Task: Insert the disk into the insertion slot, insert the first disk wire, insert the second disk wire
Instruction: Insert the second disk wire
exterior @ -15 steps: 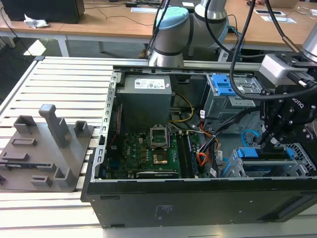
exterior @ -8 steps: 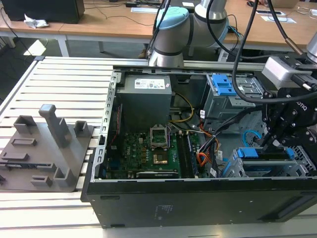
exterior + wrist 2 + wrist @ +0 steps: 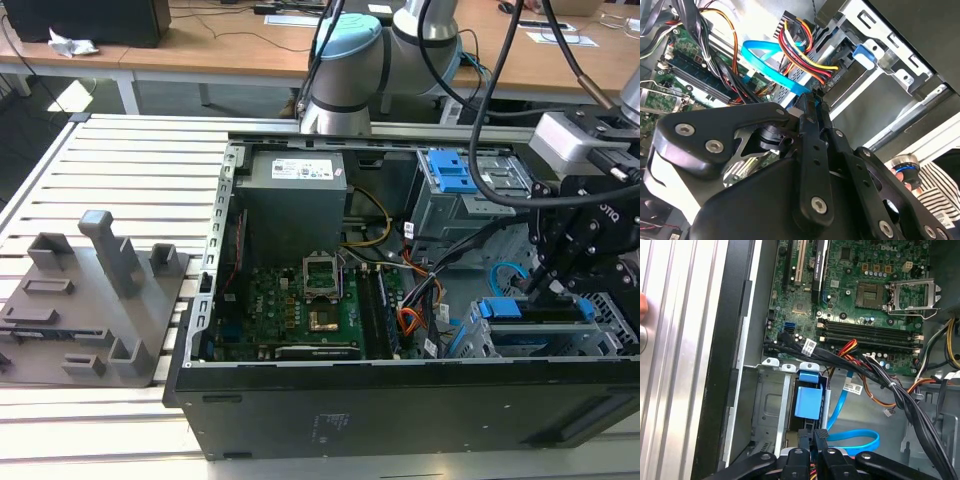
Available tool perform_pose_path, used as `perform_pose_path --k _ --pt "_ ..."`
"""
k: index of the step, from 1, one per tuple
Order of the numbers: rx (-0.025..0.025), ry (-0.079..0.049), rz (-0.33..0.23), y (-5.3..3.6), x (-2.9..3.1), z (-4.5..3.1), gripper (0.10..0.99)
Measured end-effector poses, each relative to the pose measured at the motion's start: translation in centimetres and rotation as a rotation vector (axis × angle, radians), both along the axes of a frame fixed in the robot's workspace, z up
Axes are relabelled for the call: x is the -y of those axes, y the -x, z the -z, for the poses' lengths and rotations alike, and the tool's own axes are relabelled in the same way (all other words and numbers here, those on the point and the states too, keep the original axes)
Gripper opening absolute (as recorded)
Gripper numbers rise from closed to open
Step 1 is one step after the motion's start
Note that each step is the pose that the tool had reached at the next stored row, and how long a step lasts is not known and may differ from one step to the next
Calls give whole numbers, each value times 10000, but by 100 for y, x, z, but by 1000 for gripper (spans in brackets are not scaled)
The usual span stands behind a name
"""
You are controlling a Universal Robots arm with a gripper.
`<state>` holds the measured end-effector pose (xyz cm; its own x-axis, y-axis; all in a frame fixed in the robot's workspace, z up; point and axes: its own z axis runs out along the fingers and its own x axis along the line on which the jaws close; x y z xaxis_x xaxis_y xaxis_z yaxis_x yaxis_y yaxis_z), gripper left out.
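While my arm reaches down into the open computer case [image 3: 400, 400] at the exterior view's right, my pincer [image 3: 556, 277] hangs just above the low grey insertion slot [image 3: 470, 345] in the near corner of the case. Its fingers [image 3: 810, 107] stand pressed together, and in the second wrist view their tips sit right at a black connector [image 3: 832, 77] fed by a bundle of red, yellow and black wires [image 3: 800, 42]; whether they actually pinch anything there I cannot tell. The disk [image 3: 530, 335] already lies inside the slot, with its bright blue carrier showing along the top edge of the cage, and in the first wrist view the blue tab of that carrier [image 3: 807, 397] sits just ahead of my fingertips. A flat light-blue cable [image 3: 852, 440] loops beside the cage. Farther back stands the taller grey cage with a blue latch [image 3: 450, 175], and the green motherboard [image 3: 300, 305] lies across the case floor. On the slatted table [image 3: 120, 160], a grey fixture block [image 3: 90, 300] rests close beside the case.
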<state>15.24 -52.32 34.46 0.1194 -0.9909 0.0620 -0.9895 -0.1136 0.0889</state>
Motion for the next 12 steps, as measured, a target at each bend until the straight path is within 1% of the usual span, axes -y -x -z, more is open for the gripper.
perform_pose_path --k 1,3,6,10,12 --pt "-6 -16 9 -2 0 4 161" --pt "-35 -56 30 -21 1 28 161" --pt "-58 -70 29 -27 14 44 161" --pt "-73 -117 32 -31 21 63 161" --pt "-72 -129 33 -36 21 64 161"
